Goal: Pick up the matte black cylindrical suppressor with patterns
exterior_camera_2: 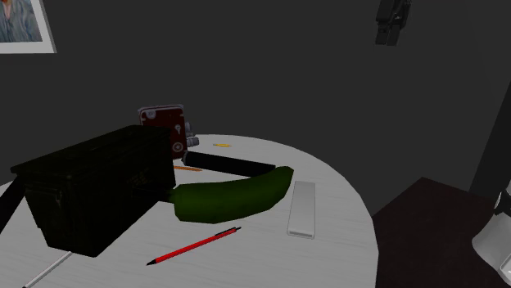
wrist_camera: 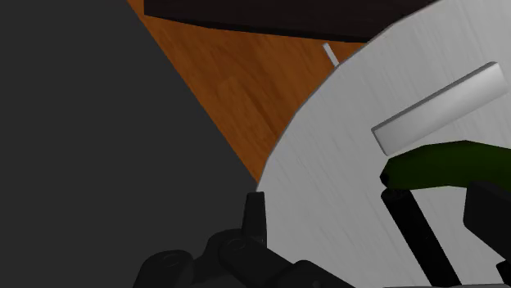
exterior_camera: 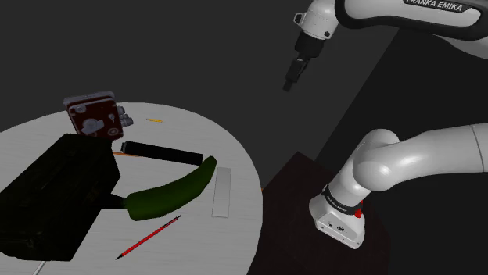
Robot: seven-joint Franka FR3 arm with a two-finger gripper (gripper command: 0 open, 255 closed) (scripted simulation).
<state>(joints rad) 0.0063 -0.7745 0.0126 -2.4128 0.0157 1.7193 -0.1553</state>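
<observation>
Locate suppressor (exterior_camera: 160, 151) flat on table (exterior_camera: 195, 242), just beside cucumber (exterior_camera: 172, 191) and box (exterior_camera: 55, 195). Cannot tell gripper (exterior_camera: 289, 82) state, spread or closed; hangs high, well apart. Risk: knocking cucumber on descent; rolling the round body away by off-centre closing.

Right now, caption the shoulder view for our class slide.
Gripper hangs high beside the round table, black cylinder untouched.

**Table layout**

In the shoulder view's lower left, we find the case (exterior_camera: 55, 195) on the table (exterior_camera: 235, 152), the suppressor (exterior_camera: 163, 151) above the cucumber (exterior_camera: 176, 190), the bar (exterior_camera: 223, 191) to its right, the pen (exterior_camera: 148, 237) below.
</observation>
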